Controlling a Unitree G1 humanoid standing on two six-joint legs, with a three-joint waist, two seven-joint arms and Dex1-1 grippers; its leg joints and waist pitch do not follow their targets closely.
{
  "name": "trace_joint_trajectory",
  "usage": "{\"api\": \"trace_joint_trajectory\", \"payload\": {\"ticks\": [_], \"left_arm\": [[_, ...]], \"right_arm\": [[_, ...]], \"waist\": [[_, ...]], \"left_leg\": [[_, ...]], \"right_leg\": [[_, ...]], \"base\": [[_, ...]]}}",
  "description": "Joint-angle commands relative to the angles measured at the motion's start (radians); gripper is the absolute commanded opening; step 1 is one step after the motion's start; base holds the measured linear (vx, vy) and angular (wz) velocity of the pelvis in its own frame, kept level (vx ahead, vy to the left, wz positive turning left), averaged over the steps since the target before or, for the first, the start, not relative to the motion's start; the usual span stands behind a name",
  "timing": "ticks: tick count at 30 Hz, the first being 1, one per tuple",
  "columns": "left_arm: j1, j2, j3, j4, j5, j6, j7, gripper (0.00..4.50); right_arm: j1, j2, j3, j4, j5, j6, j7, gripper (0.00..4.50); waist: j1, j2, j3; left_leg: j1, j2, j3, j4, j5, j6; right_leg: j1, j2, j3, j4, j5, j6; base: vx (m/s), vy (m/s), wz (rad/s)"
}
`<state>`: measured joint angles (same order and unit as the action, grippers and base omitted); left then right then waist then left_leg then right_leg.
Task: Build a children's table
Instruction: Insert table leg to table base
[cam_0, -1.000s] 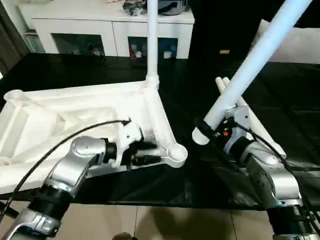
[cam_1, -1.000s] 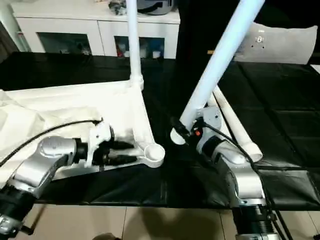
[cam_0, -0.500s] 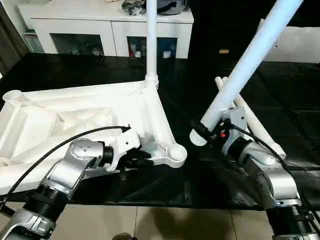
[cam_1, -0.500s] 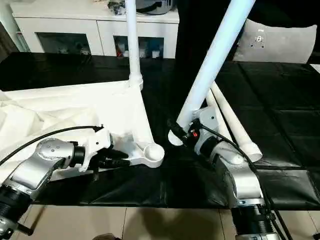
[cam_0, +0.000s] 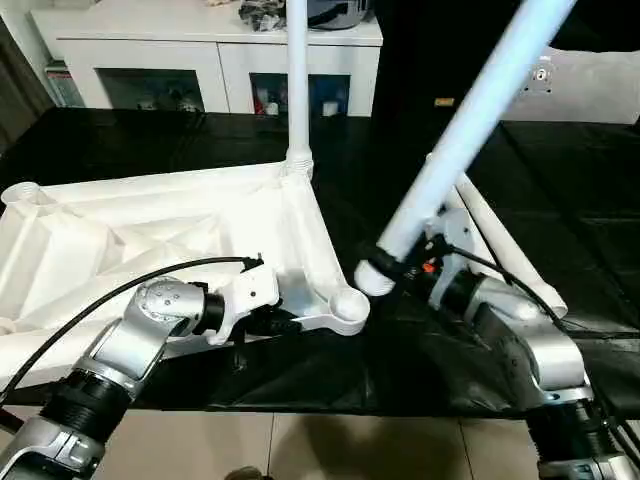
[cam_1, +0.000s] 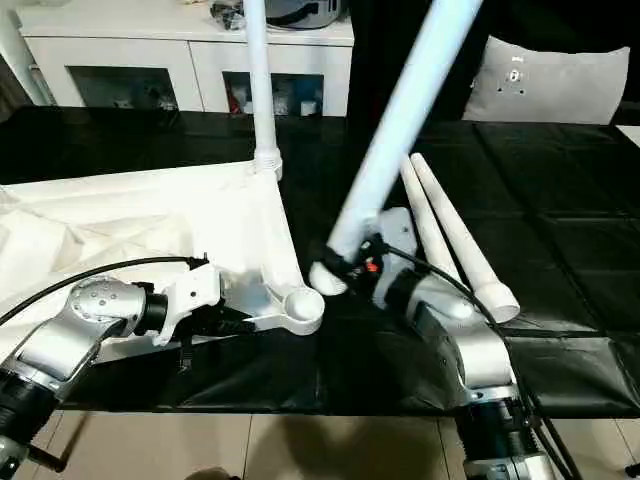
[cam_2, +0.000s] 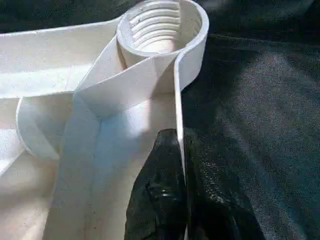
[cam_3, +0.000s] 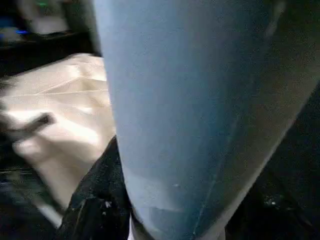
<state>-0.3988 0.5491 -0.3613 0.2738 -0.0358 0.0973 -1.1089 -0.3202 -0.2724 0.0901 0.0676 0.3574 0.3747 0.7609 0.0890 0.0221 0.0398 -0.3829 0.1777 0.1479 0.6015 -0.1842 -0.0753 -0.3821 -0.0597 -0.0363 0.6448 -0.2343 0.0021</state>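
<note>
White plastic makes up the upturned tabletop (cam_0: 150, 235), which is laid ribbed side up on a black-covered table (cam_0: 600, 180); no brand, label or legible writing can be made out on any part. One leg (cam_0: 297, 80) is seen standing upright in the tabletop's far corner socket, and two loose legs (cam_1: 455, 240) are laid side by side on the black cover, just beyond the right arm. Behind the tabletop a white cabinet (cam_0: 215, 60) with glass doors is placed, and a grey cushion (cam_1: 555, 85) is propped further along to its right. The near corner socket (cam_0: 348, 303) is left empty — its threaded inside is shown in the left wrist view.

The left gripper (cam_0: 288, 322) is pressed to the tabletop's near rim just beside that socket, its fingers (cam_2: 165, 200) closed together on the thin rim wall. A fourth leg (cam_0: 470, 120) is clasped near its thick end by the right gripper (cam_0: 395, 262), fingers closed around it — held slanted, its end hanging just beside the empty socket.
</note>
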Motion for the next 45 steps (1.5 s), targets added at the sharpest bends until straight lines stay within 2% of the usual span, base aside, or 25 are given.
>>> {"api": "trace_joint_trajectory", "payload": {"ticks": [1,5,9,11,16,21,25,28,33,35,36,38,39,43,45], "left_arm": [[-0.014,0.019,-0.019,0.013,0.040,-0.038,-0.018,0.00],[-0.011,0.004,-0.023,-0.005,0.021,-0.027,-0.037,0.00],[-0.015,-0.009,-0.031,0.000,0.020,-0.014,-0.038,0.00],[-0.019,-0.009,-0.033,0.015,0.025,-0.024,-0.039,0.00],[-0.028,-0.006,-0.028,0.037,0.030,-0.035,-0.043,0.00],[-0.029,-0.014,-0.023,0.024,0.014,-0.035,-0.060,0.00],[-0.036,-0.026,-0.026,0.020,0.007,-0.039,-0.062,0.00],[-0.039,-0.030,-0.024,0.022,0.006,-0.039,-0.063,0.00],[-0.039,-0.028,-0.021,0.024,0.008,-0.039,-0.061,0.00],[-0.039,-0.030,-0.018,0.029,0.010,-0.041,-0.057,0.00],[-0.039,-0.030,-0.018,0.030,0.011,-0.041,-0.056,0.00],[-0.040,-0.033,-0.016,0.037,0.013,-0.047,-0.052,0.00],[-0.042,-0.036,-0.015,0.042,0.016,-0.050,-0.047,0.00],[-0.044,-0.043,-0.013,0.048,0.017,-0.051,-0.040,0.00],[-0.044,-0.044,-0.013,0.047,0.017,-0.050,-0.039,0.00]], "right_arm": [[-0.030,-0.010,0.026,-0.032,0.031,0.036,0.064,1.90],[-0.049,-0.017,0.061,-0.006,0.002,0.035,0.100,1.90],[-0.066,-0.052,0.127,0.046,-0.076,0.023,0.121,1.90],[-0.079,-0.071,0.147,0.067,-0.100,0.043,0.117,1.90],[-0.091,-0.086,0.152,0.069,-0.098,0.068,0.127,1.89],[-0.098,-0.082,0.153,0.094,-0.102,0.063,0.136,1.89],[-0.107,-0.052,0.143,0.154,-0.082,0.061,0.144,1.89],[-0.098,-0.031,0.100,0.204,-0.044,0.053,0.145,1.89],[-0.067,-0.017,0.047,0.238,-0.001,0.036,0.153,1.89],[-0.026,-0.001,0.006,0.245,0.041,0.036,0.166,1.89],[-0.021,0.001,0.001,0.245,0.045,0.036,0.167,1.89],[0.016,0.007,-0.010,0.245,0.056,0.015,0.170,1.89],[0.030,0.011,-0.015,0.244,0.056,-0.002,0.163,1.89],[0.069,0.031,-0.047,0.237,0.047,-0.085,0.114,1.89],[0.072,0.034,-0.054,0.235,0.042,-0.098,0.103,1.89]], "waist": [[0.001,0.000,-0.051],[0.002,-0.001,-0.052],[0.005,-0.002,-0.054],[0.006,-0.003,-0.054],[0.008,-0.002,-0.052],[0.008,-0.001,-0.054],[0.007,0.000,-0.053],[0.008,0.001,-0.052],[0.013,0.002,-0.056],[0.015,0.010,-0.056],[0.017,0.008,-0.057],[0.021,0.013,-0.058],[0.022,0.010,-0.059],[0.022,0.014,-0.055],[0.021,0.016,-0.052]], "left_leg": [[0.014,0.046,-0.006,-0.082,-0.193,0.023],[0.015,0.046,-0.005,-0.082,-0.192,0.013],[0.015,0.045,-0.004,-0.079,-0.172,0.008],[0.015,0.045,-0.004,-0.079,-0.168,0.011],[0.016,0.046,-0.004,-0.081,-0.187,0.007],[0.016,0.047,-0.005,-0.080,-0.182,0.006],[0.017,0.046,-0.004,-0.081,-0.201,0.004],[0.018,0.048,-0.005,-0.083,-0.220,-0.001],[0.017,0.048,-0.005,-0.081,-0.190,0.008],[0.017,0.048,-0.005,-0.079,-0.192,0.010],[0.017,0.049,-0.004,-0.079,-0.197,0.011],[0.019,0.049,-0.006,-0.080,-0.198,0.013],[0.017,0.049,-0.006,-0.079,-0.192,0.014],[0.018,0.049,-0.006,-0.084,-0.227,0.008],[0.020,0.050,-0.007,-0.088,-0.256,0.000]], "right_leg": [[0.037,-0.074,0.043,-0.082,-0.065,-0.205],[0.035,-0.076,0.042,-0.080,-0.065,-0.215],[0.037,-0.076,0.041,-0.078,-0.039,-0.220],[0.038,-0.076,0.042,-0.077,-0.030,-0.217],[0.037,-0.076,0.043,-0.081,-0.064,-0.210],[0.038,-0.076,0.042,-0.077,-0.032,-0.219],[0.036,-0.077,0.042,-0.080,-0.050,-0.227],[0.036,-0.079,0.042,-0.082,-0.077,-0.230],[0.039,-0.077,0.040,-0.076,-0.008,-0.235],[0.038,-0.079,0.040,-0.076,-0.002,-0.239],[0.039,-0.080,0.041,-0.078,0.001,-0.239],[0.038,-0.079,0.040,-0.076,0.008,-0.241],[0.040,-0.079,0.039,-0.076,0.017,-0.240],[0.037,-0.079,0.039,-0.083,-0.039,-0.231],[0.035,-0.080,0.040,-0.087,-0.089,-0.224]], "base": [[0.000,0.000,0.00],[0.000,0.000,0.00],[0.000,0.000,0.00],[0.000,0.000,0.00],[0.000,0.000,0.00],[0.000,0.000,0.00],[0.000,0.000,0.00],[0.000,0.000,0.00],[0.000,0.000,0.00],[0.000,0.000,0.00],[0.000,0.000,0.00],[0.000,0.000,0.00],[0.000,0.000,0.00],[0.000,0.000,0.00],[0.000,0.000,0.00]]}}
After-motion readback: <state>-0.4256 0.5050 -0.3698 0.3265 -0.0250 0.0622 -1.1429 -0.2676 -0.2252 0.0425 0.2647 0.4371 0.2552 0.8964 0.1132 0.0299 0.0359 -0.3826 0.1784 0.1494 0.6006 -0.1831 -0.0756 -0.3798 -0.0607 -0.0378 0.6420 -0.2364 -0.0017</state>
